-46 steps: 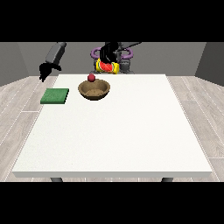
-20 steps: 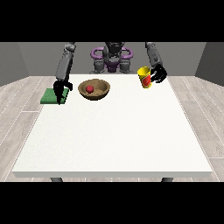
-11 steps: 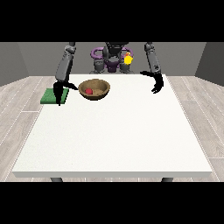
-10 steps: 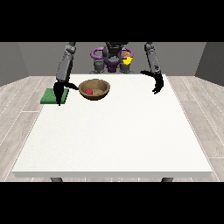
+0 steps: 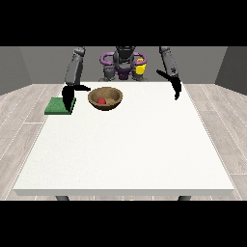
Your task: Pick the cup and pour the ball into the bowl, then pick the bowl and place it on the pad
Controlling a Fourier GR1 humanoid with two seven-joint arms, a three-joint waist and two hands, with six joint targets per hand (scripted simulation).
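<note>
A brown wooden bowl (image 5: pixel 105 98) stands at the table's far left with the red ball (image 5: pixel 102 101) inside it. Left of the bowl lies the flat green pad (image 5: pixel 59 106). The hand at the view's left (image 5: pixel 70 92) hangs over the pad's right edge, fingers pointing down and thumb stretched towards the bowl's rim, holding nothing. The hand at the view's right (image 5: pixel 174 87) hovers open above the table's far right, also holding nothing. The yellow cup (image 5: pixel 140 68) shows beyond the table's far edge, in front of the robot's torso, and no hand touches it.
The large white table (image 5: pixel 125 149) stretches bare towards the camera. The robot's torso (image 5: pixel 123 62) with purple parts stands behind the far edge. Grey plank floor surrounds the table.
The hand at the view's right let go of the yellow cup, which now sits by the robot's torso. That hand rose slightly. The ball stays in the bowl. The other hand barely moved.
</note>
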